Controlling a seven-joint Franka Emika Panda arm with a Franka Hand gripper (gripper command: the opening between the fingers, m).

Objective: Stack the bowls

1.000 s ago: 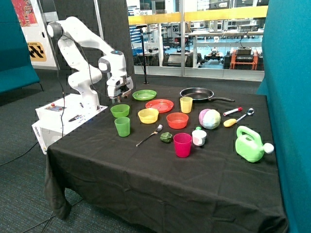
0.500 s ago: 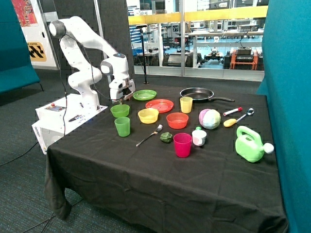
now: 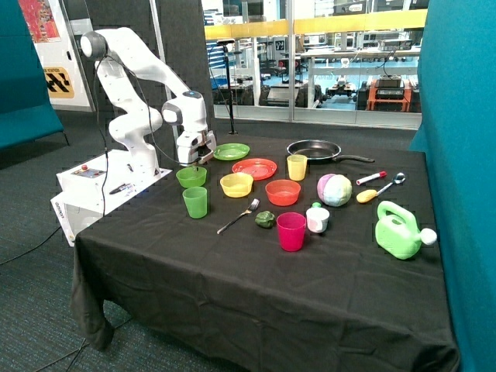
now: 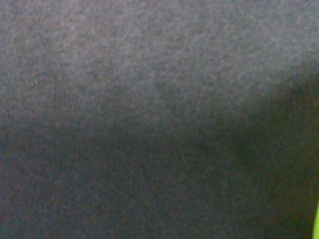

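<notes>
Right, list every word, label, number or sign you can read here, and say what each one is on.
Nothing reads clearly.
Yellow and black sign on the wall behind the robot: a symbol, with no legible words.
Poster above it: too blurred to read.
Label on the white robot base: too small to read.
Bowls, cups and plates: no markings visible.

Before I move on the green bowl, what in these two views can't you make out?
- Gripper fingers: outside view, too small; wrist view shows none.
- Green bowl: wrist view, cut off to an edge sliver; otherwise only black tablecloth.
- Contact between gripper and bowl: outside view, too small.
</notes>
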